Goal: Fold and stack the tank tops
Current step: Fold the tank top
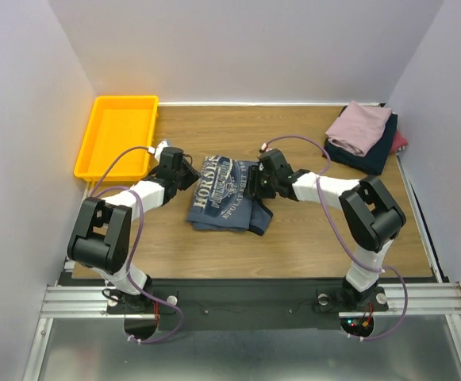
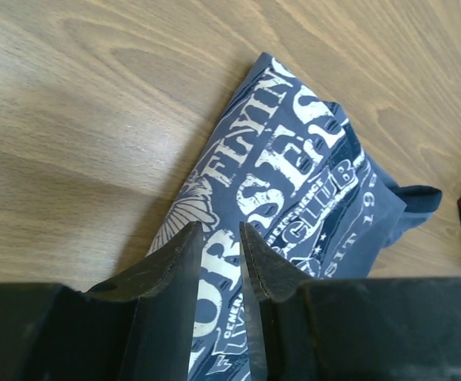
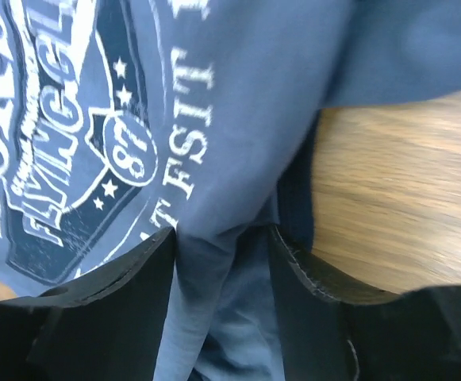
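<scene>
The slate-blue tank top [image 1: 228, 194] lies folded mid-table, its pale lettering face up. My left gripper [image 1: 189, 173] is at the top's left edge. In the left wrist view its jaws [image 2: 220, 238] stand a narrow gap apart over the printed face [image 2: 309, 159], and the cloth lies flat under them, not pinched. My right gripper [image 1: 254, 187] is at the top's right edge. In the right wrist view it [image 3: 222, 234] is open, with a raised fold of the blue top [image 3: 238, 95] standing loose between its fingers. Mauve-pink [image 1: 359, 127], navy [image 1: 370, 152] and maroon [image 1: 400, 141] tank tops are stacked at the back right.
A yellow plastic tray [image 1: 95, 147] sits at the back left corner with nothing in it. Pale walls close in the table on the left, back and right. Bare wood [image 1: 309, 238] shows in front of the blue top.
</scene>
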Motion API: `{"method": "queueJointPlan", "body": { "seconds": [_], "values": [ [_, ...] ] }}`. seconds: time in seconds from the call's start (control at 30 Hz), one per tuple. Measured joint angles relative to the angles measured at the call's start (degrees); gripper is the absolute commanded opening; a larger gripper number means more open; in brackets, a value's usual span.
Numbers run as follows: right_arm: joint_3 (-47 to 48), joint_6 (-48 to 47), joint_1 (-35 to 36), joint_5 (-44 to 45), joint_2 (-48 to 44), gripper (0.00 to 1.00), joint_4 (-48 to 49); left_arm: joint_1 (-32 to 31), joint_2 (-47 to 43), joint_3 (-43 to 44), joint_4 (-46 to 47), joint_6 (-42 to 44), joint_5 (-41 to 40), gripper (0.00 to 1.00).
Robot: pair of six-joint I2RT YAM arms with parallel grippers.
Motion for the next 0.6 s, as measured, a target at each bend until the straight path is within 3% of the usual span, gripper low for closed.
{"method": "queueJointPlan", "body": {
  "seconds": [0.37,0.6],
  "values": [
    [-0.2,3.7,0.1,3.1,-4.5,0.61,-1.0,0.0,0.7,-1.4,-0.2,0.5,-0.3,0.36],
    [-0.2,5.2,0.5,4.0,-3.5,0.52,-1.4,0.0,1.3,-1.8,-0.1,0.7,-0.2,0.36]
  ]
}}
